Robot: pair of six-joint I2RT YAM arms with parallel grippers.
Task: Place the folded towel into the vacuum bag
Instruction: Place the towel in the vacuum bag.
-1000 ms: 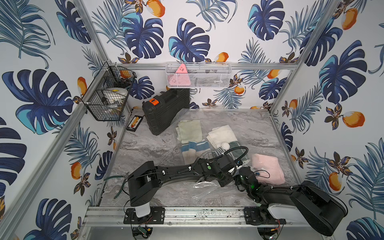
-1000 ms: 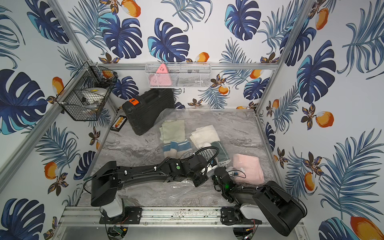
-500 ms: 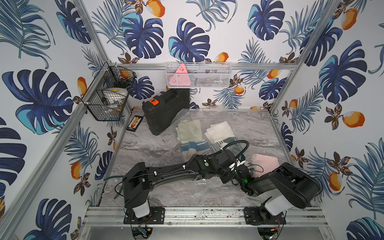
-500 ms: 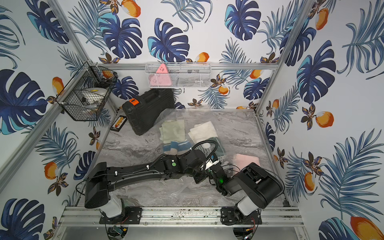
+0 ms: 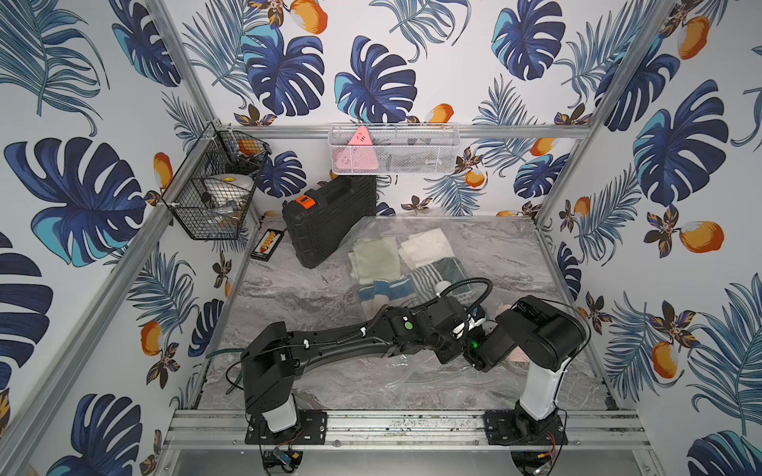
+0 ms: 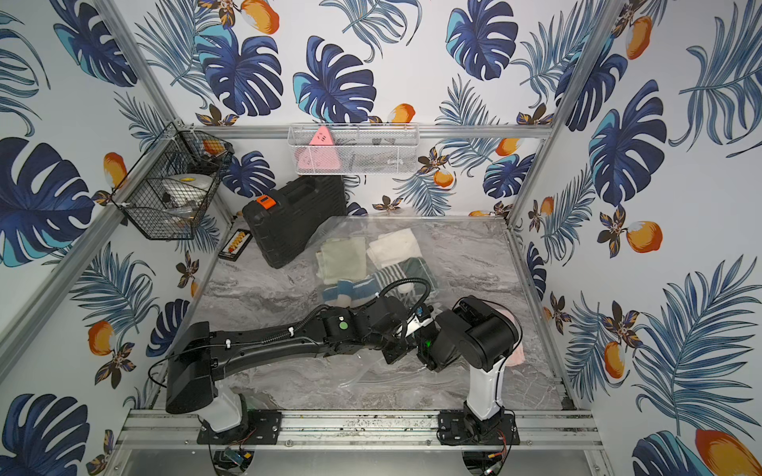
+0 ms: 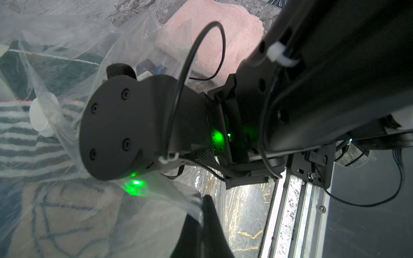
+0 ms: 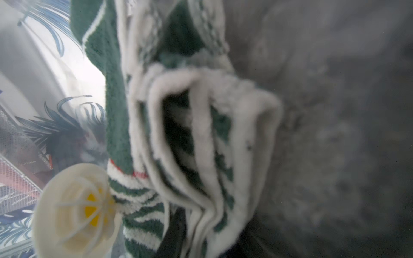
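The vacuum bag (image 5: 412, 373) (image 6: 371, 377) lies crinkled on the marble table, and its round white valve (image 5: 444, 285) (image 8: 76, 210) (image 7: 40, 118) shows. My left gripper (image 7: 202, 201) (image 5: 449, 354) is shut, pinching the bag's clear film near its mouth. The folded towel, green with white stripes (image 8: 178, 134) (image 5: 433, 274) (image 6: 402, 272), sits inside the bag beside the valve. My right gripper (image 8: 207, 234) reaches into the bag. Its fingers stand apart with the towel's loose folded edges between them. In both top views the left wrist hides it.
A pink towel (image 7: 223, 33) (image 5: 518, 356) lies outside the bag under my right arm (image 5: 536, 329). Inside the bag are a pale green towel (image 5: 373, 257), a white one (image 5: 424, 245) and a blue-striped one (image 5: 383, 288). A black case (image 5: 330, 218) stands at the back left.
The right arm has folded up and pushed its gripper further into the bag, carrying the green striped towel in. The left gripper has closed on the bag's film. The right fingers have spread.
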